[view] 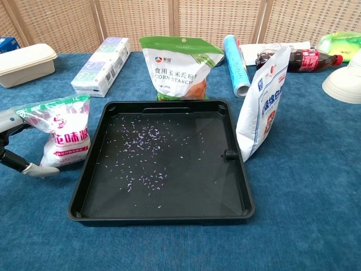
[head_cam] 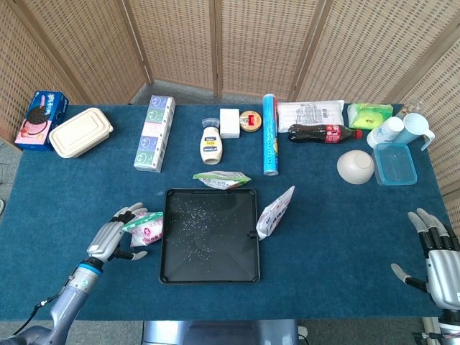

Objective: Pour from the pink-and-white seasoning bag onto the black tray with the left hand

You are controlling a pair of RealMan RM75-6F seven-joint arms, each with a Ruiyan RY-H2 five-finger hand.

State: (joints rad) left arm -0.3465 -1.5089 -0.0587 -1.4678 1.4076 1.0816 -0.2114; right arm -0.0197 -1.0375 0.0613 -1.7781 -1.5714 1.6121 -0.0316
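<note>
blue table, left hand at seasoning bag

Both views are bright and evenly lit, with soft daylight-like light and no harsh glare. Shadows are faint: the white pouch throws a soft shadow on the blue tablecloth near its base, and the black tray shows a dim sheen along its near rim. In the head view everything is small but sharp from near to far. In the chest view the near cloth is crisp, while far items look slightly softer. Straight lines bend mildly toward the left and right edges.
</note>
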